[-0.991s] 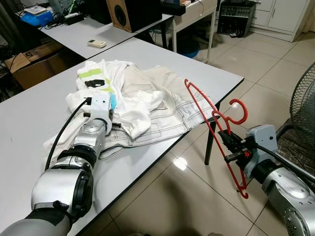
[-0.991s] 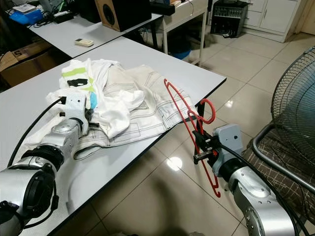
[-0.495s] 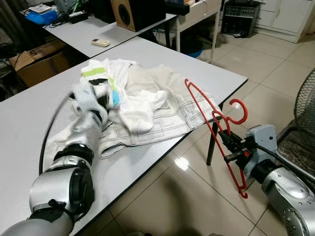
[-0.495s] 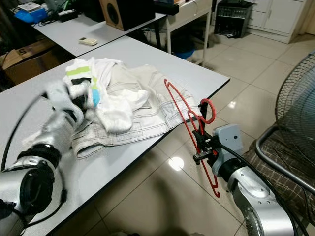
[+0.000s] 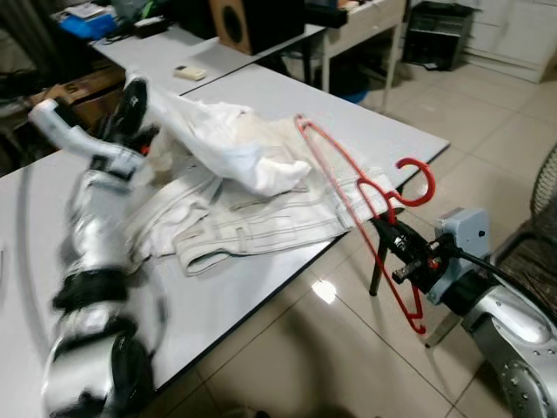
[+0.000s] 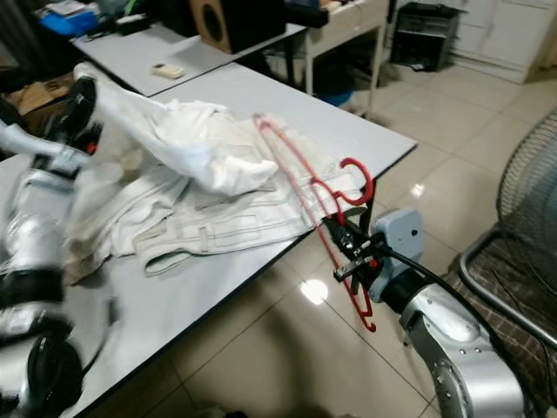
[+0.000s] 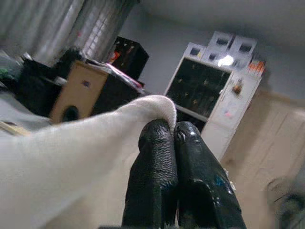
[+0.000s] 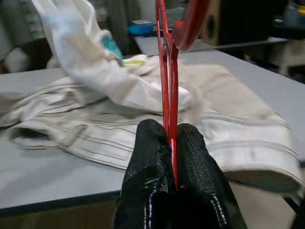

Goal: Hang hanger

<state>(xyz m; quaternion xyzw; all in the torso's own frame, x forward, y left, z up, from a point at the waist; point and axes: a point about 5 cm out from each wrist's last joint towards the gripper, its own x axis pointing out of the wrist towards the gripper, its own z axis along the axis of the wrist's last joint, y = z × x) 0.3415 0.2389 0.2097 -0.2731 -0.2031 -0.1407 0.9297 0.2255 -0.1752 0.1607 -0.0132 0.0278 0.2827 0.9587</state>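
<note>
A red plastic hanger (image 5: 346,185) is tilted over the table's near corner, hook (image 5: 416,181) toward the floor side. My right gripper (image 5: 393,246) is shut on its shoulder bar beside the hook, just off the table edge; the right wrist view has the fingers (image 8: 152,148) pinching the red bar (image 8: 167,71). My left gripper (image 5: 135,96) is raised high at the left and shut on a white garment (image 5: 235,150), which stretches from it down to the pile. The left wrist view has the cloth (image 7: 71,157) nipped at the fingertips (image 7: 157,133). Cream trousers (image 5: 261,218) lie flat on the grey table (image 5: 365,131).
A second table behind carries a remote (image 5: 189,73) and a wooden speaker (image 5: 248,13). A cardboard box (image 5: 74,85) sits at the far left. A standing fan (image 6: 531,174) and a chair with a checked cushion (image 6: 509,283) are at the right, over tiled floor (image 5: 331,348).
My left arm has swung up and back, lifting the white garment off the pile. My right gripper has carried the hanger closer to the table, its top now over the trousers.
</note>
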